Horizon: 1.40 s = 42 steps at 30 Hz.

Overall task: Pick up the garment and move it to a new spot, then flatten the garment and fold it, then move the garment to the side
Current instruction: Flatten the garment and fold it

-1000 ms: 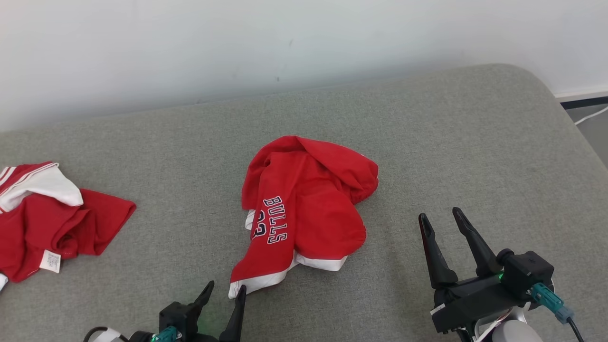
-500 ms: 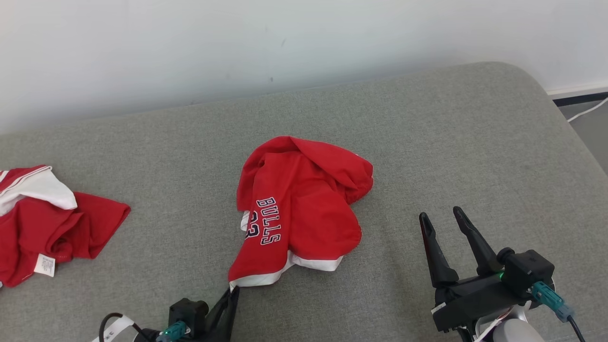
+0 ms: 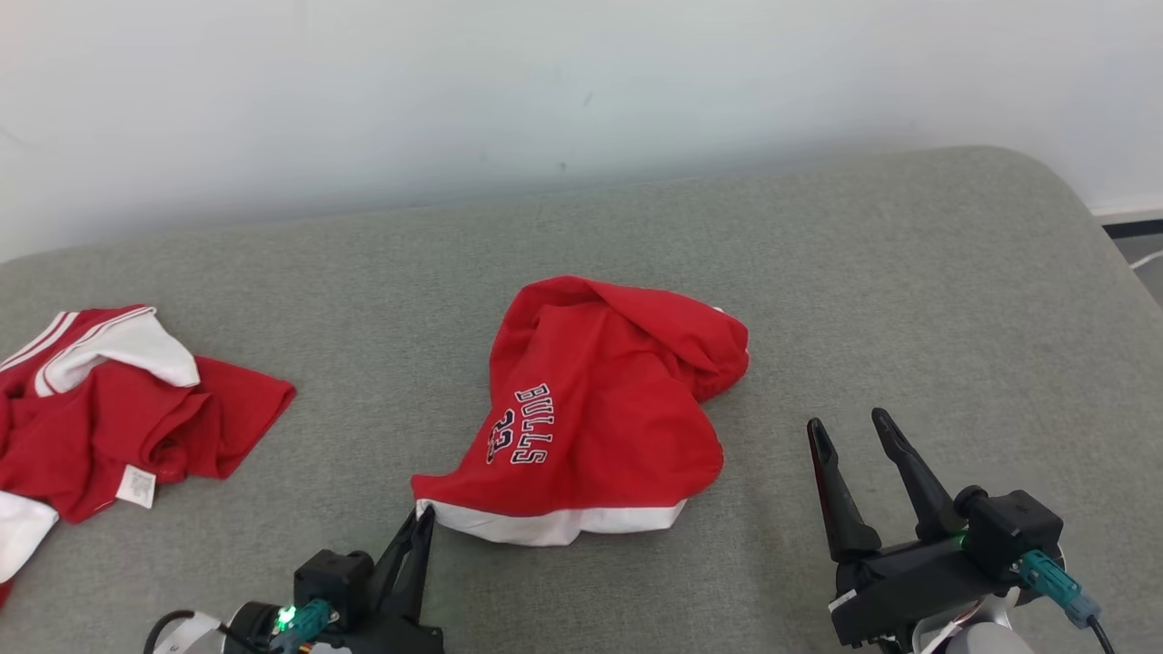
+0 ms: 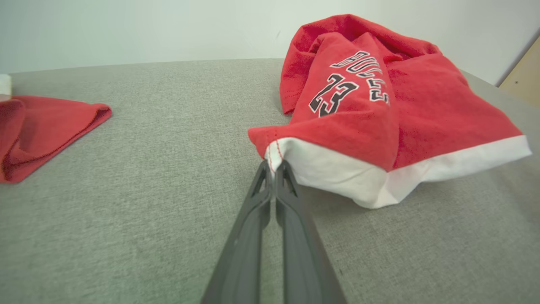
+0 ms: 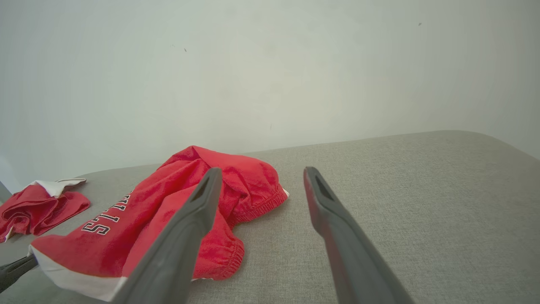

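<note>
- Head view: the crumpled red cloth shorts with a white hem band (image 3: 604,418) lie in the middle of the grey woven cushion (image 3: 909,300). The left gripper (image 3: 422,522) pinches their near-left hem corner. Lift it slowly, straight up.
- Left wrist view: both dark fingers (image 4: 253,219) are pressed together on the very edge of that corner. The bite is thin, and I judge a jerk could slip it.
- Right wrist view: the right gripper (image 5: 262,171) hangs spread and empty, to the right of the shorts. It could support the waistband side.

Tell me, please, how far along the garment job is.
Done: the left gripper is shut on the garment's white hem corner. In hand: the pick-up; the garment lies crumpled on the cushion. Left: moving, flattening, folding, setting aside. The right gripper is open.
</note>
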Available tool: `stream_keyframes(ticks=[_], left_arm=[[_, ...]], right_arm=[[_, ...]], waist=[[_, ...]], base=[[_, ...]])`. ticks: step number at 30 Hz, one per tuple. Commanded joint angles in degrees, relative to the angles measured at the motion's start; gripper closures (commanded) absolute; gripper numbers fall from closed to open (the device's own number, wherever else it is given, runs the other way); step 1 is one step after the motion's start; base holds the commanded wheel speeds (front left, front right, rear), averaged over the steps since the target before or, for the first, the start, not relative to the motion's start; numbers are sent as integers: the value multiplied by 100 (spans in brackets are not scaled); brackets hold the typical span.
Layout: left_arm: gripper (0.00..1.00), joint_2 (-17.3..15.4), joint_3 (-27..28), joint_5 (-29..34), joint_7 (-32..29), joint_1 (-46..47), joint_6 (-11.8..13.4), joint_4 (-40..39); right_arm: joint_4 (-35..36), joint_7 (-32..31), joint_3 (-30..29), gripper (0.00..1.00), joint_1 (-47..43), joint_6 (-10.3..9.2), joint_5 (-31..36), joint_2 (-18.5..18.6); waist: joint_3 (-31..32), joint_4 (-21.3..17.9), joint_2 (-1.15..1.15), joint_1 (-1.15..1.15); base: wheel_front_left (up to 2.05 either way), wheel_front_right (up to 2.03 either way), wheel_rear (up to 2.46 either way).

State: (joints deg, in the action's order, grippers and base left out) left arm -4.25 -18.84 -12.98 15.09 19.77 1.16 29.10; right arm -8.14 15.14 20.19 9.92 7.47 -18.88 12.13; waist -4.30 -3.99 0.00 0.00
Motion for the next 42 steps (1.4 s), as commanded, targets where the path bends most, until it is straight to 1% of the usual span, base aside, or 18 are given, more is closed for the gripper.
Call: stream_keyframes(ticks=[1, 5, 16, 22, 27, 28, 29, 30, 31, 35, 41, 42], left_arm=[[100, -60, 40, 34, -6, -132, 40, -68], [100, -173, 130, 15, -6, -306, 108, -271], [100, -420, 377, -112, -30, -801, 400, -700], [100, -471, 427, -168, -68, -987, 500, -543], [100, -412, 416, -277, -49, -1018, 428, -214], [96, -396, 417, -278, -41, -993, 416, -178], [55, -385, 412, -279, -33, -970, 406, -148], [25, -376, 416, -276, -22, -944, 406, -134], [0, -364, 425, -273, -18, -918, 404, -134], [0, -322, 480, -248, 10, -862, 432, -291], [0, -290, 712, -100, 15, -1014, 431, -1001], [0, -290, 712, -100, 15, -1014, 431, -1001]], right_arm=[[2, 16, 2, 0, -68, 4, 47, -16], [-4, 15, -11, 0, -94, 4, 49, -23], [-50, 15, -41, 0, -75, 4, 35, -18], [-104, 15, 5, 0, -26, 4, 6, -8], [-145, 15, 20, 0, -12, 4, -14, 24], [-150, 15, 14, 0, -14, 4, -16, 30], [-153, 15, 8, 0, -14, 4, -18, 37], [-154, 15, 2, 0, -13, 4, -18, 43], [-156, 15, -4, 0, -9, 4, -21, 47], [-162, 15, -9, 0, 8, 4, -31, 57], [-168, 15, -45, 0, -9, 4, -55, 74], [-168, 15, -45, 0, -9, 4, -55, 74]], waist=[[69, 118, 0, 0], [87, 253, 0, 0], [53, 518, 0, 0], [50, 567, 0, 0], [43, 580, 0, 0], [39, 587, 0, 0], [34, 596, 0, 0], [28, 605, 0, 0], [20, 616, 0, 0], [7, 663, 0, 0], [0, 743, 0, 0], [0, 743, 0, 0]], base=[[0, 0, 0], [0, 0, 0], [0, 0, 0], [0, 0, 0], [0, 0, 0], [0, 0, 0], [0, 0, 0], [0, 0, 0], [0, 0, 0], [0, 0, 0], [0, 0, 0], [0, 0, 0]])
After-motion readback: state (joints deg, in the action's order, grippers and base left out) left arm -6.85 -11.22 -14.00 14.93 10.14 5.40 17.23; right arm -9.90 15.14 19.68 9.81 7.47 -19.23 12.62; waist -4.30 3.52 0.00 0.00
